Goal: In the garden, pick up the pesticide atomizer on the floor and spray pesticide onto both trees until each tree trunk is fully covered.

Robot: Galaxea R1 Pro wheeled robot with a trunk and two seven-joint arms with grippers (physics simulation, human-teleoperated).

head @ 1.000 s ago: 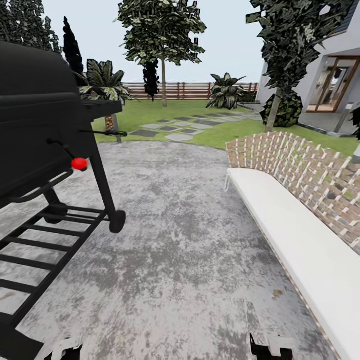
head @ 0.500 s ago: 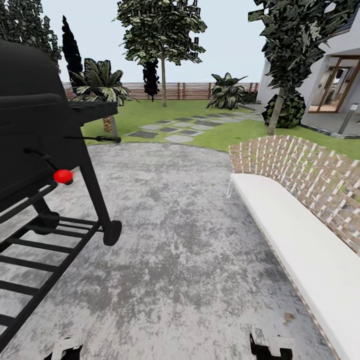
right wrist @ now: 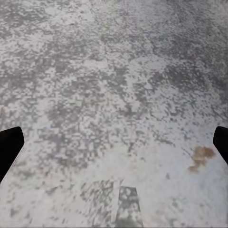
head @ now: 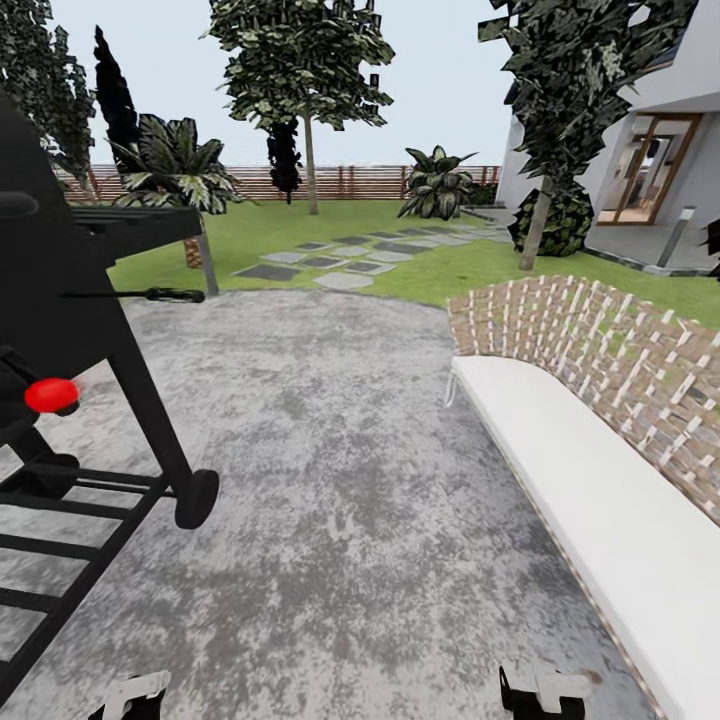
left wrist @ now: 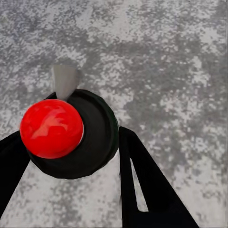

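Two trees w/ bare pale trunks stand ahead in the garden: one far back on the lawn near the slat fence, the other at right, close to the house and beside a round dark shrub. Grey stepping stones cross the grass btwn them. Palms and a dark conifer sit at left. Atomizer can't be made out anywhere on the floor.

Robot stands on mottled grey paving. Black grill on a wheeled frame is at left, w/ a red knob on it; a wheel rests on the paving. White bench w/ a curved woven backrest runs along the right.

Left gripper and right gripper show at the bottom edge of the head view, both low over the paving.

Left wrist view: black fingers spread apart, red knob on a black disc sits btwn them, over paving. Touching or not – can't tell.

Right wrist view: jaws wide apart, finger tips at the frame edges, bare paving below w/ a small brown stain.
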